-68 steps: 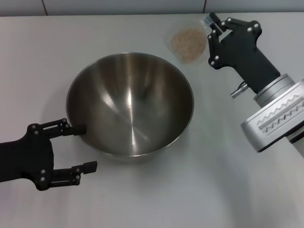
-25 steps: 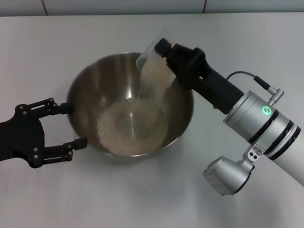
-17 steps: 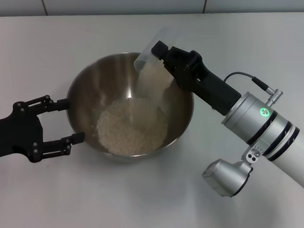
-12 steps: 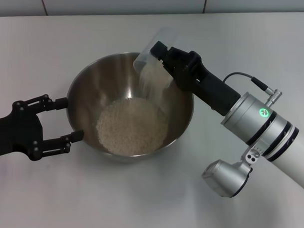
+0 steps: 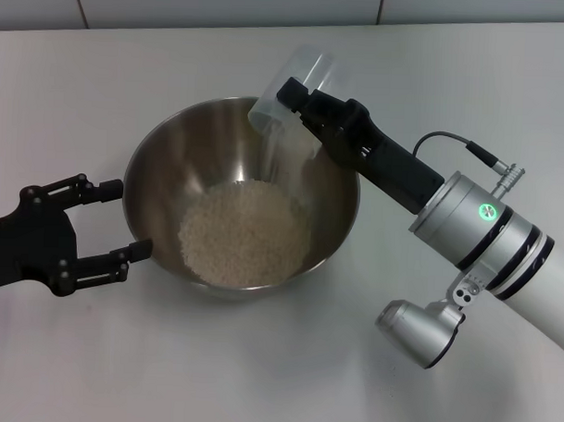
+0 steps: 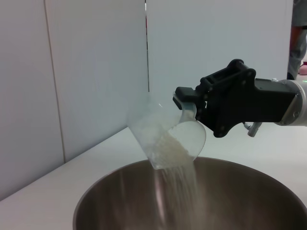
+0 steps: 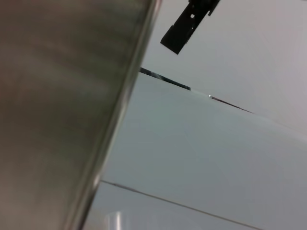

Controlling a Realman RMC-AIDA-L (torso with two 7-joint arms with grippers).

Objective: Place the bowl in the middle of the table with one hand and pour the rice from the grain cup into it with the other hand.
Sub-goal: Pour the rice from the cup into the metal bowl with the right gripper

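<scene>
Cup (image 5: 291,91) was held tipped, mouth down, over far rim of bowl (image 5: 163,161); thin stream of rice (image 6: 175,184) was falling, pale heap (image 5: 244,233) was lying at bowl bottom. Cup judged light, thin-walled, easily crushed; best gripped at side wall near base. Bowl judged stiff, slick, best taken at rim. Right gripper (image 5: 300,105) was reached in over bowl, fingers pinched on cup. Left gripper (image 5: 110,219) was kept low beside bowl's left rim, fingers spread, apart from rim. Bowl was set mid-table (image 5: 258,377).
</scene>
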